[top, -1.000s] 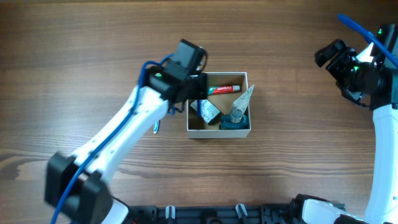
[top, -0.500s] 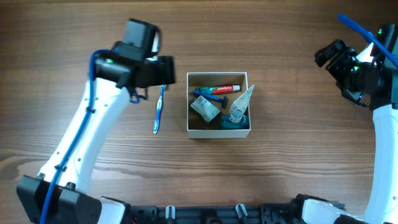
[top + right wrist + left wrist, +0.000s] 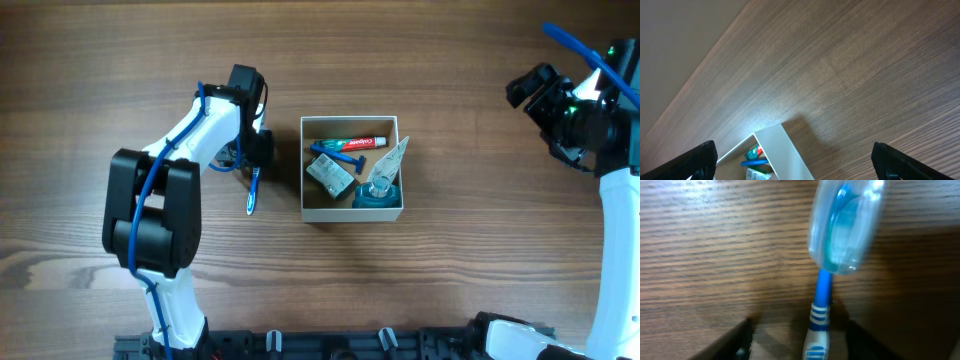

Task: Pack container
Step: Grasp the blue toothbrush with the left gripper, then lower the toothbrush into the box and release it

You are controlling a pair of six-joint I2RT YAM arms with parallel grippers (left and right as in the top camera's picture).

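The container [image 3: 352, 212], a square white-walled box with a tan inside, sits mid-table. It holds a toothpaste tube [image 3: 350, 143], a blue razor [image 3: 340, 155], a wrapped soap [image 3: 328, 175], a teal bottle [image 3: 378, 192] and a sachet [image 3: 393, 157]. A blue and white toothbrush [image 3: 253, 192] lies on the table left of the box. My left gripper [image 3: 250, 152] is low over its head end. In the left wrist view my open left gripper [image 3: 800, 347] has a finger on each side of the toothbrush handle [image 3: 821, 311], with the clear head cap [image 3: 845, 225] ahead. My right gripper [image 3: 527, 88] is open and empty at the far right.
The right wrist view shows the container's white wall [image 3: 785, 150] and bare wood grain around it. The table is dark wood. The left arm's links [image 3: 150, 210] lie over the table's left side.
My left arm has left the container, swung out to the left, then come back down over the toothbrush's head end. The right arm has not moved.
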